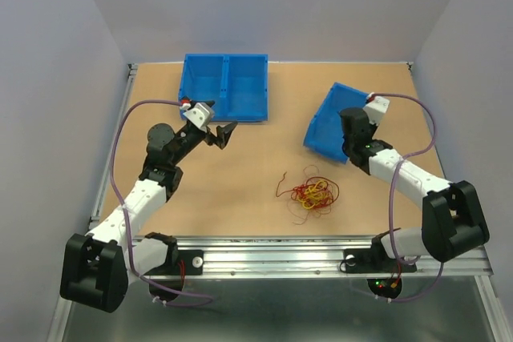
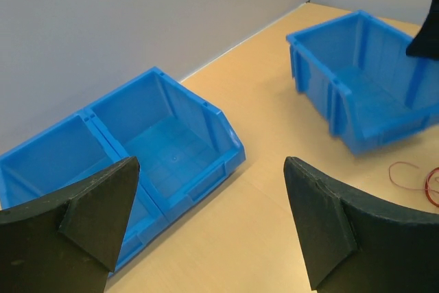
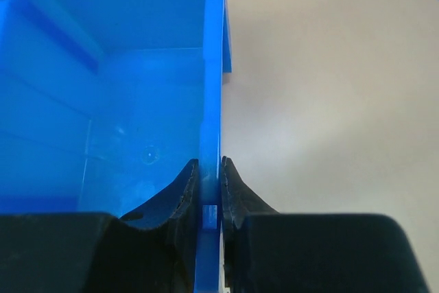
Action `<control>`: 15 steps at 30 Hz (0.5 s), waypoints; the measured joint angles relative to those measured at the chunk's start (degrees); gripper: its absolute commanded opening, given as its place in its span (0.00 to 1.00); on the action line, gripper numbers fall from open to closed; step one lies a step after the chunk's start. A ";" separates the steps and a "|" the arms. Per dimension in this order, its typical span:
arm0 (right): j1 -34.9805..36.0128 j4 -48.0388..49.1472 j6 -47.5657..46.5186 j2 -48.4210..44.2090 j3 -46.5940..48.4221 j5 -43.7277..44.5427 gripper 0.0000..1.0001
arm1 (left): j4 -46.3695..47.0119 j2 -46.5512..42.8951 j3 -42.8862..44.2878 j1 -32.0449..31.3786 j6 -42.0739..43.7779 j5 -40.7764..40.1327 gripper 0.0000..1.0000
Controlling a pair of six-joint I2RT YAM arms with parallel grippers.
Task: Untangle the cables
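Overhead: the cables (image 1: 313, 193), a small red, yellow and orange tangle, lie on the desk (image 1: 232, 198) between the arms; they look light and limp (the stray red loop (image 1: 282, 185) seems easiest to pinch). Left wrist: the left pincer (image 2: 211, 169) gapes empty. Right wrist: the right pincer (image 3: 210, 169) clamps a blue bin (image 3: 137, 101) by its wall.

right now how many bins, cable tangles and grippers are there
blue bins: 3
cable tangle: 1
grippers: 2, the left gripper and the right gripper
total: 6
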 measured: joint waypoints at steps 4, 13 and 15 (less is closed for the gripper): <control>-8.94 0.09 0.17 1.38 2.27 0.00 0.55 | -0.13 1.55 0.09 -2.69 1.31 0.50 0.98; -10.23 0.28 1.60 -4.37 2.01 -3.74 0.92 | -10.21 14.84 4.00 -22.08 11.80 1.79 0.99; -10.21 0.57 1.53 -9.92 0.46 -6.12 0.93 | -13.20 16.96 4.87 -27.32 14.56 1.75 0.99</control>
